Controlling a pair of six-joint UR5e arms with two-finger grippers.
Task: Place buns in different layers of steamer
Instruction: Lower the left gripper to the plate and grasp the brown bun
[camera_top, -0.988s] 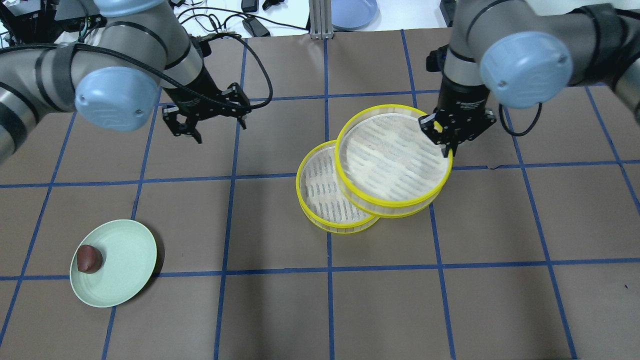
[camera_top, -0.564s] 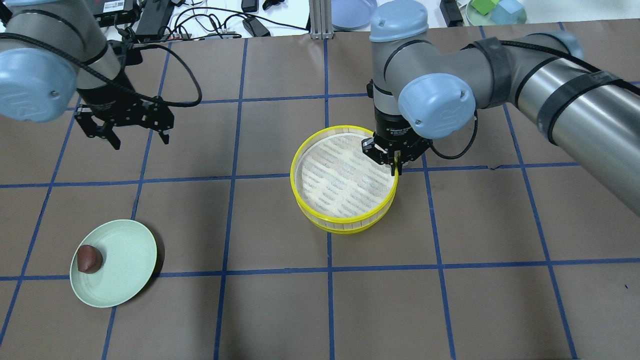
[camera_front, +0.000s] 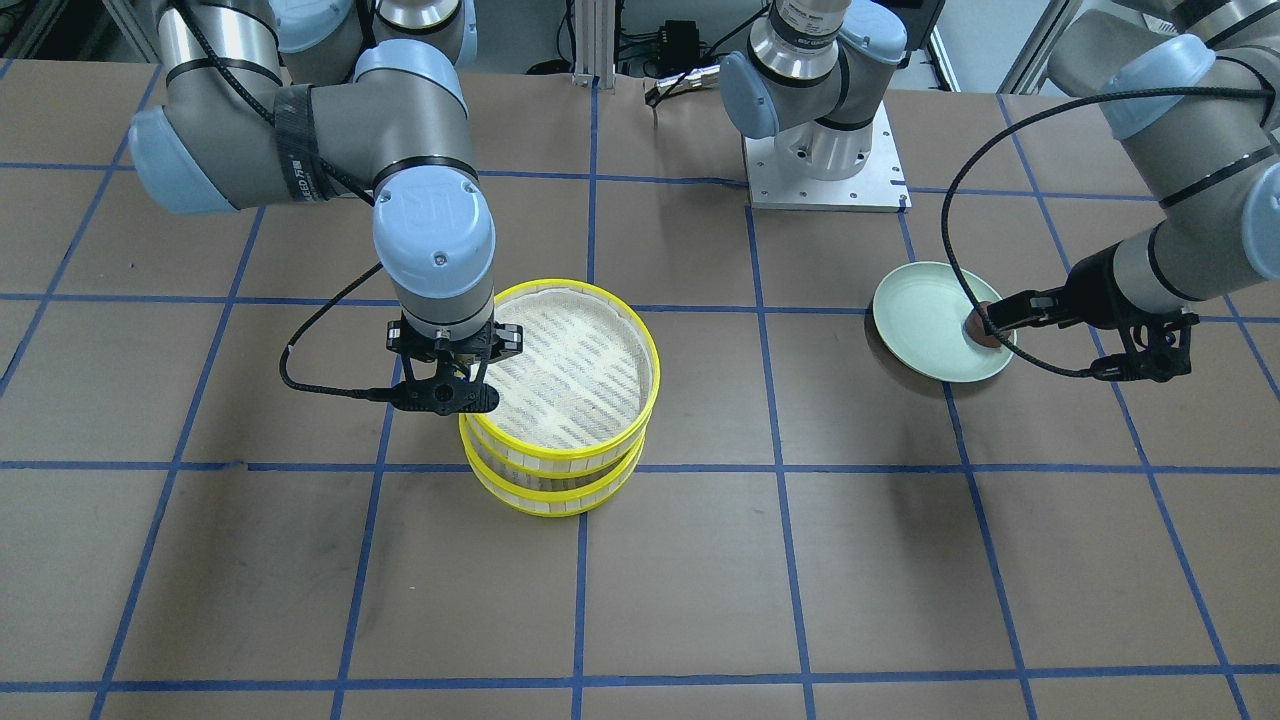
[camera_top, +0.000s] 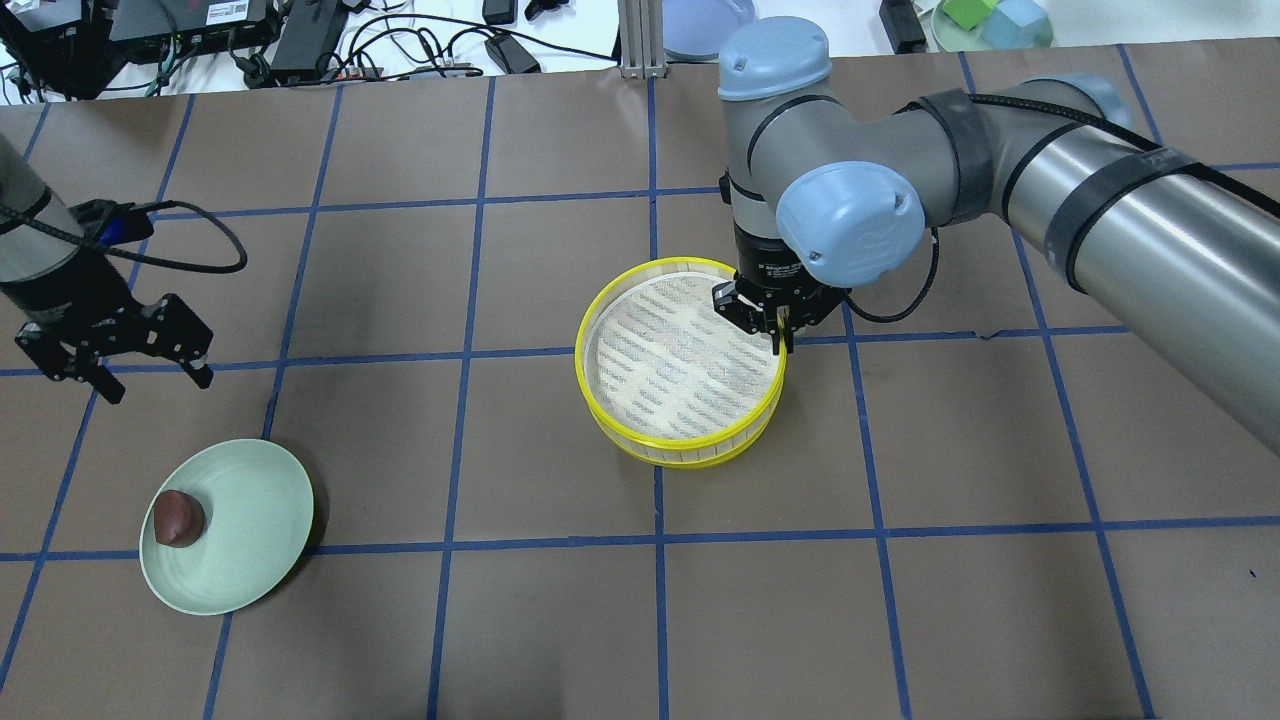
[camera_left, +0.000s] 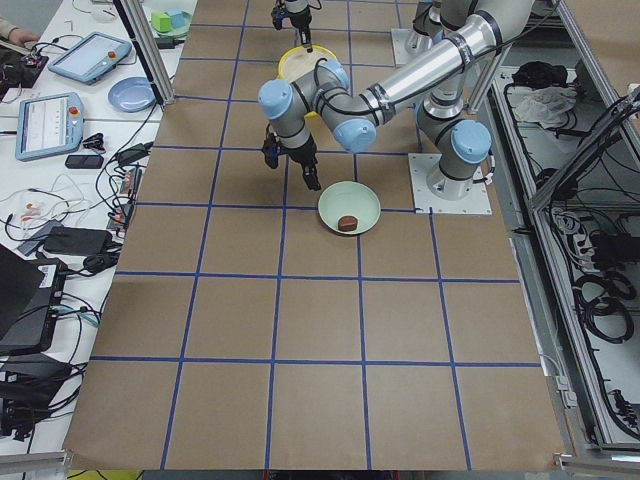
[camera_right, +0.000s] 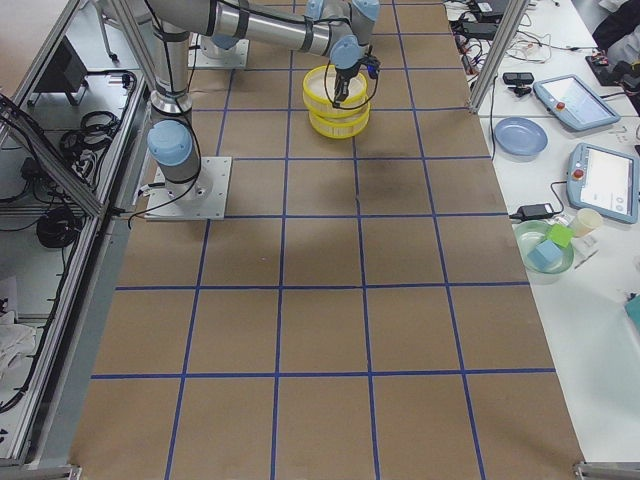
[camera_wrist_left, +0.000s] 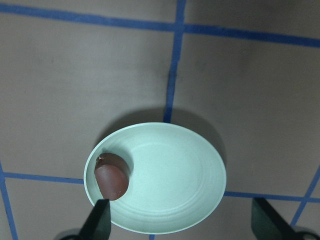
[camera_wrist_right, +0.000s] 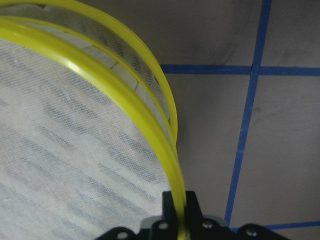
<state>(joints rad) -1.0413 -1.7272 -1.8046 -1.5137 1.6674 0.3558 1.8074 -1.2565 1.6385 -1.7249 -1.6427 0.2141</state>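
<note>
Right arm stretches in across the table, wrist turned straight down, its right gripper pinched narrow on the yellow rim of the steamer. Left arm stands well apart at the table's left side, left gripper pointing down, jaws spread wide and empty.

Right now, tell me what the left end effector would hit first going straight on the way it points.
Probably the plate: in the wrist view it lies ahead of the open left end effector, with the bun by one finger. Depth is unclear.
</note>
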